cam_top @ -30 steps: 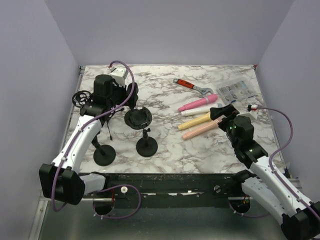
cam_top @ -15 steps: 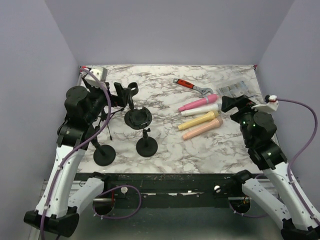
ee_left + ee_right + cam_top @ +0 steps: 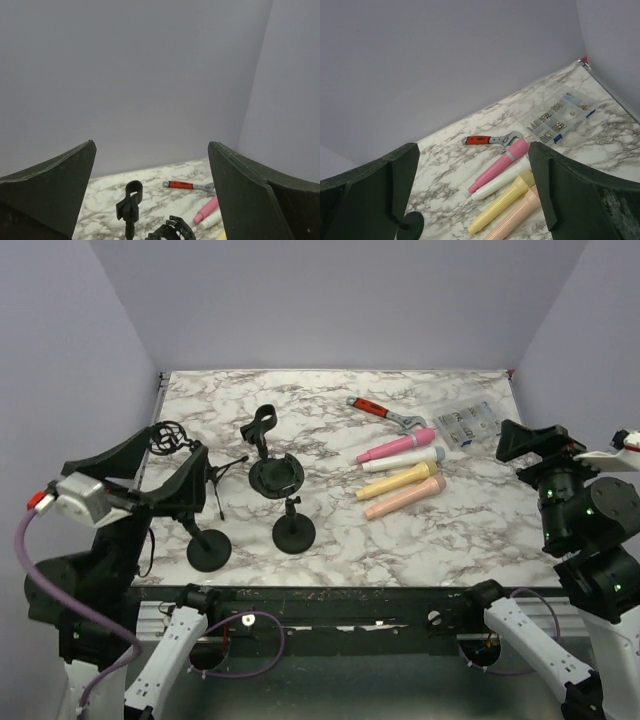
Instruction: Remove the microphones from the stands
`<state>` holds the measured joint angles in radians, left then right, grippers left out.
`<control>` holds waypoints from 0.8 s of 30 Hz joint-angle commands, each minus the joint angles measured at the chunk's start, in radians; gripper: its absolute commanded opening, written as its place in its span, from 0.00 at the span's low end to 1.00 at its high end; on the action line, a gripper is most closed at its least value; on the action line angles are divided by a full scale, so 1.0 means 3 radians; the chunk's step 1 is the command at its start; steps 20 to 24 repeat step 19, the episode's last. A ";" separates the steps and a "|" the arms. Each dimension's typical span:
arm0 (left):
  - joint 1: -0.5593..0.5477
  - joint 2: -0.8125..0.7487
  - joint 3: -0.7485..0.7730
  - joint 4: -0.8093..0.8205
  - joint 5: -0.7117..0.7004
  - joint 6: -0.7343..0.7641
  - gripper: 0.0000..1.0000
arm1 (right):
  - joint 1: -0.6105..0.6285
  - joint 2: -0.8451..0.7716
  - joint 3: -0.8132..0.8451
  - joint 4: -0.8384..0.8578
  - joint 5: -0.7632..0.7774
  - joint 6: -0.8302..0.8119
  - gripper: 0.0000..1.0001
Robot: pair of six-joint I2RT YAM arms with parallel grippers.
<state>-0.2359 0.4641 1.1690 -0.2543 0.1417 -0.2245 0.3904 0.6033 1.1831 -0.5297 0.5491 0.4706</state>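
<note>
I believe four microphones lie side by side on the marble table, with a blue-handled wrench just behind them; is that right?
Not quite: the adjustable wrench has a red handle, not blue, as the right wrist view shows. The four microphones do lie side by side on the marble table, with it just behind them.

Plain lavender walls (image 3: 330,300) enclose a white, grey-veined marble table (image 3: 330,510) under even light.

The left wrist view's bottom edge is cutting off the black ring-shaped stand holder (image 3: 171,231); the right wrist view's is cropping the peach plastic microphone (image 3: 517,218).
</note>
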 commanded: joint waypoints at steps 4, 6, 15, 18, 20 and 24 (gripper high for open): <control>0.0008 -0.0501 -0.0087 0.0121 -0.0329 0.0114 0.98 | -0.0022 -0.0223 0.0433 -0.0395 0.0231 -0.0369 1.00; 0.0009 -0.0582 -0.0105 0.0133 -0.0369 0.0110 0.98 | -0.0018 -0.0283 0.0482 -0.0421 0.0259 -0.0367 1.00; 0.0009 -0.0638 -0.0108 0.0037 -0.0418 0.0118 0.99 | -0.0019 -0.0451 0.0502 -0.0329 0.0276 -0.0506 1.00; 0.0011 -0.0633 -0.0125 0.0036 -0.0410 0.0144 0.98 | -0.0018 -0.0447 0.0488 -0.0331 0.0089 -0.0576 1.00; 0.0009 -0.0645 -0.0154 0.0072 -0.0411 0.0145 0.98 | -0.0021 -0.0471 0.0446 -0.0288 0.0042 -0.0589 1.00; 0.0009 -0.0645 -0.0154 0.0072 -0.0411 0.0145 0.98 | -0.0021 -0.0471 0.0446 -0.0288 0.0042 -0.0589 1.00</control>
